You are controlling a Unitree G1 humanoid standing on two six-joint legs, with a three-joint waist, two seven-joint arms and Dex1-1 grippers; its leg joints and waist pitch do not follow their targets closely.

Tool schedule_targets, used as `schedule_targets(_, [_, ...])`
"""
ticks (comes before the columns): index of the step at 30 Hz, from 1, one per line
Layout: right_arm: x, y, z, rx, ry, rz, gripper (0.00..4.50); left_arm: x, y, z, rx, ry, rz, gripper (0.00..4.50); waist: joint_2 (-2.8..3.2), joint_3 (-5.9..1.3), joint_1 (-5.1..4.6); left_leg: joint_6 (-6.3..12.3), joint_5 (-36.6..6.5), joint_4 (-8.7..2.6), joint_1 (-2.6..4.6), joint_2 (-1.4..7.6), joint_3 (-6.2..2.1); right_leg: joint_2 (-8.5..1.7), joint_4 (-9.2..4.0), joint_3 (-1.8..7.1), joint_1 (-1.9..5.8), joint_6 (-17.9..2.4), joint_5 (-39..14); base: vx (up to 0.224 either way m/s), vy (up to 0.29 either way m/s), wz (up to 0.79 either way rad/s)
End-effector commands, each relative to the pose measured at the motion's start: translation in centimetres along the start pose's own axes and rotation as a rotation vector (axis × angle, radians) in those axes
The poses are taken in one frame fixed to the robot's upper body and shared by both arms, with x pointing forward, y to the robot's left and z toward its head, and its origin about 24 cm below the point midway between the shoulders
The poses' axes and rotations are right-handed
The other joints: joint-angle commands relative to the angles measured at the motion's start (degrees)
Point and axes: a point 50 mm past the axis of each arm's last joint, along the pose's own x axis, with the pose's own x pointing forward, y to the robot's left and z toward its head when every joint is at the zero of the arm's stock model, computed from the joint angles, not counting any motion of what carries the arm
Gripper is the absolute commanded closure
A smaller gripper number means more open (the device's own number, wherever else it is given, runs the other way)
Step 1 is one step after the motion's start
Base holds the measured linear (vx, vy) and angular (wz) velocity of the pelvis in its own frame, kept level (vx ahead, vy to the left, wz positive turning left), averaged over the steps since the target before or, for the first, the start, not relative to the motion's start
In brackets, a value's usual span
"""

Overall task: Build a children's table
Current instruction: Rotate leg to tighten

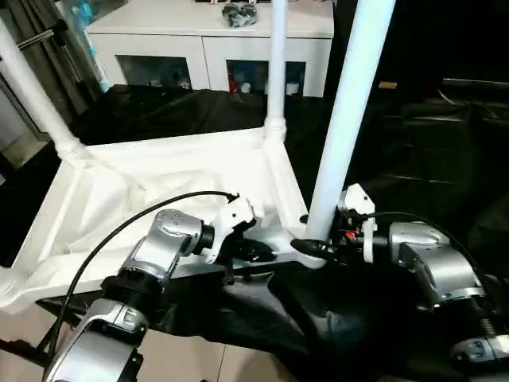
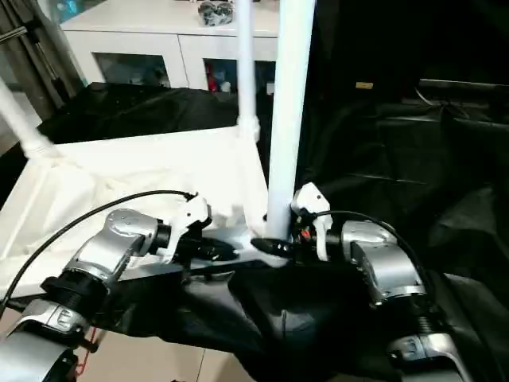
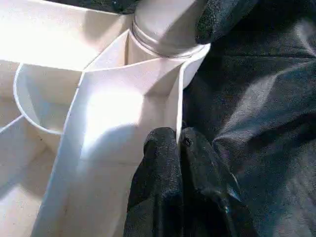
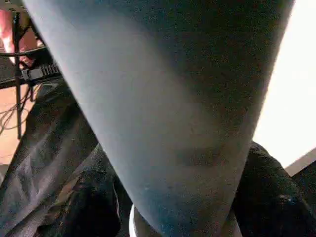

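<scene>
While the left hand (image 1: 262, 248) pinches the tabletop (image 1: 159, 171) rim, three legs stand in corner sockets. The right hand (image 1: 316, 248) grips the nearest leg (image 1: 350, 111).

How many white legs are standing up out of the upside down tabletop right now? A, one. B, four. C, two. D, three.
D: three legs stand in corner sockets of the tabletop: the far-left leg, the far-right leg, and the near-right leg with the right gripper at its base.
</scene>
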Motion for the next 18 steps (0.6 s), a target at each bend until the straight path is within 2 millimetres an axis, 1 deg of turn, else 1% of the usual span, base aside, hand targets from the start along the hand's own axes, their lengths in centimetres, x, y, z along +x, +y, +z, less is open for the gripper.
schedule_targets(1, [3.3, 2.9, -1.8, 0.050, 0.083, 0.224, 1.94, 1.7, -0.6, 1.4, 0.046, -0.029, -0.048, 4.50, -1.03, -2.66, 0.11, 4.45, -9.74, -4.05, 0.74, 5.51, -2.55, -6.36, -3.97, 3.41, 1.56, -13.28, -12.33, 0.000, 0.000, 0.00])
schedule_targets(3, [3.4, 3.0, -1.7, 0.054, 0.080, 0.221, 2.03, 1.8, -0.6, 1.5, 0.050, -0.035, -0.043, 4.50, -0.99, -2.69, 0.23, 4.54, -9.29, -4.00, 0.73, 5.49, -2.55, -6.34, -3.92, 3.37, 1.61, -13.31, -11.75, 0.000, 0.000, 0.00])
schedule_targets(4, [3.4, 3.0, -1.7, 0.055, 0.080, 0.222, 2.20, 1.8, -0.6, 1.5, 0.050, -0.036, -0.043, 4.50, -1.00, -2.69, 0.23, 4.56, -9.25, -4.03, 0.73, 5.52, -2.58, -6.30, -3.87, 3.35, 1.61, -13.31, -11.65, 0.000, 0.000, 0.00])
schedule_targets(6, [3.4, 2.9, -1.7, 0.057, 0.073, 0.207, 2.24, 1.9, -0.5, 1.7, 0.048, -0.045, -0.027, 4.50, -0.88, -2.65, 0.21, 4.48, -9.79, -4.07, 0.72, 5.49, -2.62, -6.30, -3.95, 3.31, 1.62, -13.24, -12.33, 0.000, 0.000, 0.00])
schedule_targets(7, [3.5, 2.9, -1.7, 0.058, 0.071, 0.202, 2.25, 1.9, -0.5, 1.7, 0.047, -0.048, -0.023, 4.50, -0.93, -2.62, 0.19, 4.43, -10.02, -4.09, 0.71, 5.49, -2.61, -6.28, -4.01, 3.30, 1.61, -13.14, -12.70, 0.000, 0.000, 0.00])
schedule_targets(8, [3.6, 2.8, -1.7, 0.058, 0.061, 0.175, 2.27, 2.0, -0.3, 1.8, 0.043, -0.053, 0.002, 4.50, -0.90, -2.65, 0.18, 4.20, -10.23, -4.08, 0.80, 5.51, -2.61, -6.34, -4.04, 3.33, 1.59, -13.06, -13.13, 0.000, 0.000, 0.00])
schedule_targets(9, [4.0, 2.3, -1.6, 0.062, 0.043, 0.102, 2.29, 2.2, -0.1, 1.9, 0.035, -0.059, 0.031, 4.50, -0.92, -2.58, 0.15, 4.02, -10.71, -4.13, 0.79, 5.49, -2.63, -6.32, -4.15, 3.34, 1.58, -12.91, -13.90, 0.000, 0.000, 0.00])
schedule_targets(10, [4.2, 1.9, -1.6, 0.065, 0.031, 0.051, 2.30, 2.3, 0.0, 2.0, 0.030, -0.063, 0.050, 4.50, -0.85, -2.52, 0.03, 3.73, -11.01, -4.20, 0.86, 5.56, -2.64, -6.34, -4.19, 3.41, 1.39, -12.84, -14.40, 0.000, 0.000, 0.00])
schedule_targets(11, [4.8, 1.1, -1.6, 0.081, 0.011, -0.058, 2.32, 2.7, 0.4, 2.3, 0.005, -0.072, 0.112, 4.50, -0.89, -2.31, -0.50, 2.61, -12.61, -4.28, 0.83, 5.33, -2.70, -6.48, -4.45, 3.41, 1.17, -12.72, -16.98, 0.000, 0.000, 0.00])
schedule_targets(12, [5.0, 0.8, -1.8, 0.100, 0.014, -0.109, 2.37, 2.9, 0.6, 2.4, -0.002, -0.075, 0.140, 4.50, -0.99, -2.23, -0.62, 1.62, -14.49, -4.41, 1.01, 5.16, -3.04, -6.55, -4.83, 3.24, 1.36, -11.84, -20.78, 0.000, 0.000, 0.00])
schedule_targets(13, [5.2, 0.5, -1.9, 0.116, 0.017, -0.153, 2.39, 3.1, 0.7, 2.5, -0.007, -0.077, 0.163, 4.50, -0.97, -1.94, -1.02, 1.03, -16.27, -4.52, 1.20, 5.12, -3.07, -6.39, -5.15, 3.33, 0.97, -11.09, -23.61, 0.000, 0.000, 0.00])
schedule_targets(14, [5.8, 0.0, -2.1, 0.142, 0.019, -0.234, 2.39, 3.6, 0.9, 2.8, -0.020, -0.083, 0.202, 4.50, -0.97, -1.95, -1.19, 0.61, -17.03, -4.54, 1.26, 5.13, -3.20, -6.38, -5.14, 3.28, 0.98, -10.85, -24.64, 0.000, 0.000, 0.00])
schedule_targets(15, [5.8, 0.0, -2.1, 0.142, 0.019, -0.234, 2.42, 3.6, 0.9, 2.8, -0.020, -0.083, 0.202, 4.50, -0.90, -1.90, -1.51, 0.26, -17.73, -4.61, 1.32, 5.11, -3.18, -6.34, -5.24, 3.33, 0.82, -10.71, -25.29, 0.000, 0.000, 0.00])
schedule_targets(16, [6.1, -0.2, -2.2, 0.152, 0.018, -0.269, 2.44, 3.9, 0.9, 2.9, -0.027, -0.085, 0.218, 4.50, -0.85, -1.86, -1.92, -0.28, -19.25, -4.73, 1.35, 5.15, -3.49, -6.42, -5.40, 3.29, 0.96, -10.24, -26.18, 0.000, 0.000, 0.00])
schedule_targets(17, [6.4, -0.5, -2.3, 0.179, 0.018, -0.324, 2.44, 4.2, 1.1, 3.2, -0.041, -0.088, 0.250, 4.50, -0.79, -1.87, -2.43, -0.72, -20.03, -4.82, 1.30, 5.17, -3.49, -6.39, -5.32, 3.35, 0.85, -10.31, -25.66, 0.000, 0.000, 0.00])
schedule_targets(18, [6.9, -0.8, -2.3, 0.202, 0.019, -0.383, 2.47, 4.6, 1.2, 3.5, -0.052, -0.093, 0.282, 4.50, -0.88, -1.85, -2.78, -0.97, -20.61, -4.87, 1.25, 5.09, -3.56, -6.37, -5.33, 3.35, 0.87, -10.35, -25.32, 0.000, 0.000, 0.00])
